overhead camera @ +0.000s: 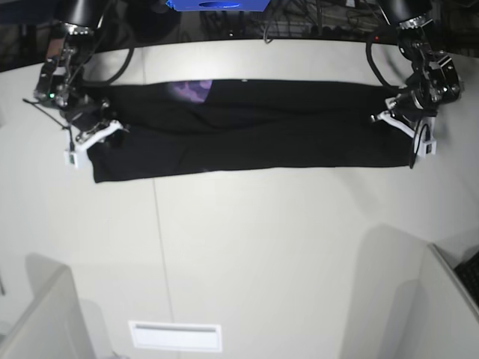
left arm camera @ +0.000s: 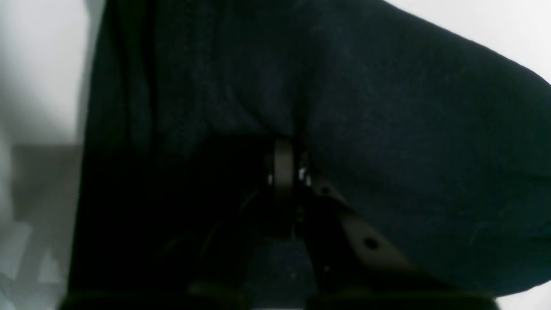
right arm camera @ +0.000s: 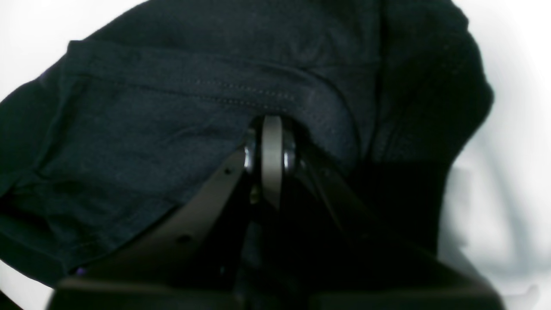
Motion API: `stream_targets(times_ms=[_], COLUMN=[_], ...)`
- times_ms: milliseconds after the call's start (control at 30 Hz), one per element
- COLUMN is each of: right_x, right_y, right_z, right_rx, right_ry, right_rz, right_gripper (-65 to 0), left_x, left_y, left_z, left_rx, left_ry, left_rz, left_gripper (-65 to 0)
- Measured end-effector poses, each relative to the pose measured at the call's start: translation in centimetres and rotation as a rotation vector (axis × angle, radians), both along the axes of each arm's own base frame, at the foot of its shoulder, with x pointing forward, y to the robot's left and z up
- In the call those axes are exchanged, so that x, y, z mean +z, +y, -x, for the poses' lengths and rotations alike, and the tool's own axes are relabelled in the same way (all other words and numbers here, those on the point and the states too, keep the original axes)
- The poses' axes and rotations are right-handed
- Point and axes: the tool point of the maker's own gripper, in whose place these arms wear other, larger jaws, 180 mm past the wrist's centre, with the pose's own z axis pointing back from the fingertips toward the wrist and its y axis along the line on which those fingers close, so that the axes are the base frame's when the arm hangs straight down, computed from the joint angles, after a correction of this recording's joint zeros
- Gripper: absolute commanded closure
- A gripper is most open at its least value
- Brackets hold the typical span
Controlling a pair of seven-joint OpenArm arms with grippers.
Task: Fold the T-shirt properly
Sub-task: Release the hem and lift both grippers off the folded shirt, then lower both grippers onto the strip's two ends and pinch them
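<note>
Base view: black cloth T-shirt (overhead camera: 254,138) is lying as a long folded band across the white surface (overhead camera: 262,247), purple print peeking out. Left tool (overhead camera: 398,120) and right tool (overhead camera: 93,134) are each pinching an end. Crosswise folds remaining, I judge. No containers showing.

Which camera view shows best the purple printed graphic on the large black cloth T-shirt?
The base view: the purple printed graphic shows near the far edge of the large black cloth T-shirt, towards the right gripper. The right wrist view shows at most tiny purple specks, and the left wrist view shows only dark cloth.
</note>
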Motion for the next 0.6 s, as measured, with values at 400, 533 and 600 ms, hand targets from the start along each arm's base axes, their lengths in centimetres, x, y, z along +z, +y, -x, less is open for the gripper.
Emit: stream_targets(times_ms=[400, 533, 600], right_x=[9.9, 10.4, 10.2], right_y=[0.6, 1.8, 1.9], right_z=[-1.3, -0.2, 0.0], right_rx=[0.082, 0.090, 0.095], right_ry=[-0.241, -0.225, -0.219], right_rz=[0.172, 0.159, 0.157], right_gripper=[0.0, 0.0, 0.0], left_x=[7.9, 8.5, 9.9], left_y=[1.9, 5.0, 5.8], left_z=[1.0, 3.8, 4.0], left_rx=[-0.017, 0.107, 0.100], left_ry=[-0.112, -0.077, -0.129], left_rz=[-0.187, -0.145, -0.126], left_gripper=[0.0, 0.0, 0.0])
